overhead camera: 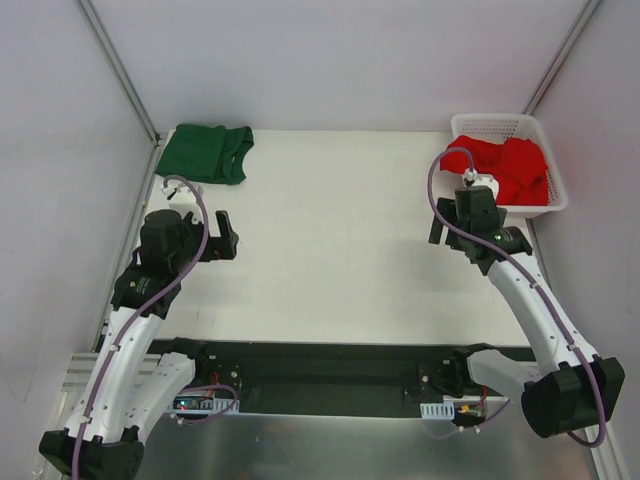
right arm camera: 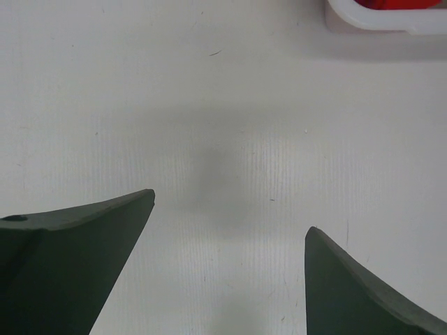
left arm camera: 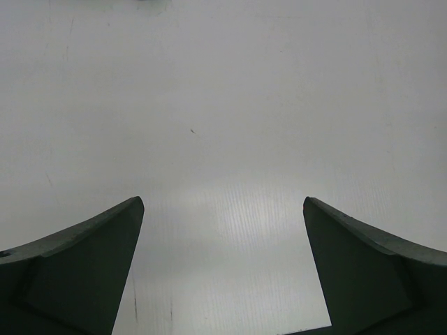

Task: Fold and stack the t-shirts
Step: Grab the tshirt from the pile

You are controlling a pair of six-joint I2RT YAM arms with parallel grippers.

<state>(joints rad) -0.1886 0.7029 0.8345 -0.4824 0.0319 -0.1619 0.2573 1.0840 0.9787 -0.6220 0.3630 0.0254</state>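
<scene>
A dark green t-shirt (overhead camera: 208,152) lies folded at the table's far left corner. A bright red t-shirt (overhead camera: 512,165) lies bunched in the white lattice basket (overhead camera: 480,124) at the far right; an edge of it shows in the right wrist view (right arm camera: 412,3). No pink shirt is in view. My left gripper (overhead camera: 200,240) hangs open and empty over bare table (left arm camera: 223,202), near-right of the green shirt. My right gripper (overhead camera: 458,222) is open and empty (right arm camera: 230,209) over bare table, just near-left of the basket.
The basket's corner (right arm camera: 391,21) shows at the top right of the right wrist view. Grey walls with metal posts close the far and side edges. The arm bases and loose wiring (overhead camera: 330,385) sit at the near edge.
</scene>
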